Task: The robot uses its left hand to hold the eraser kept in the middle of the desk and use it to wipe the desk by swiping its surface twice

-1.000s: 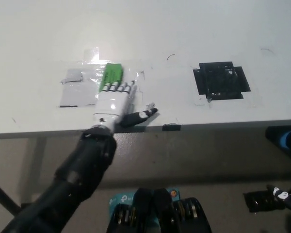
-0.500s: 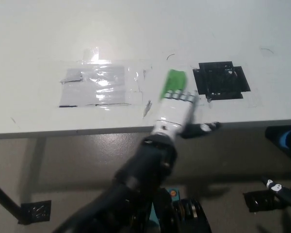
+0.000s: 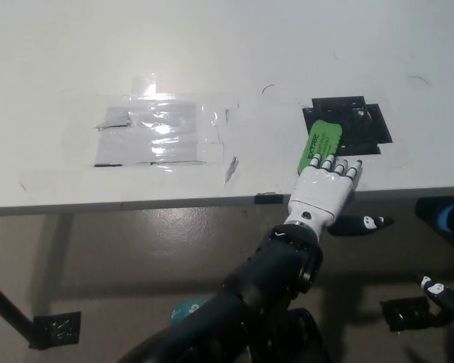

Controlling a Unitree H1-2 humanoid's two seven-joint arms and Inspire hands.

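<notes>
A green eraser point(image 3: 320, 145) lies flat on the white desk point(image 3: 227, 68), its far end overlapping the black tape patch point(image 3: 349, 123). My white left hand point(image 3: 324, 190) rests palm down at the desk's front edge, its fingertips point(image 3: 339, 163) pressing on the eraser's near end, thumb spread out over the edge to the right. The fingers lie on top of the eraser rather than around it. My black right hand point(image 3: 443, 295) shows only as a small part at the lower right, below the desk; its fingers cannot be made out.
A patch of clear tape point(image 3: 157, 132) with grey marks covers the desk's left middle. Small pen marks dot the surface. The desk's front edge point(image 3: 136, 204) runs across the picture, with floor below it.
My left hand has slid the eraser to the right along the front of the desk, from the clear tape patch to the black tape patch.
</notes>
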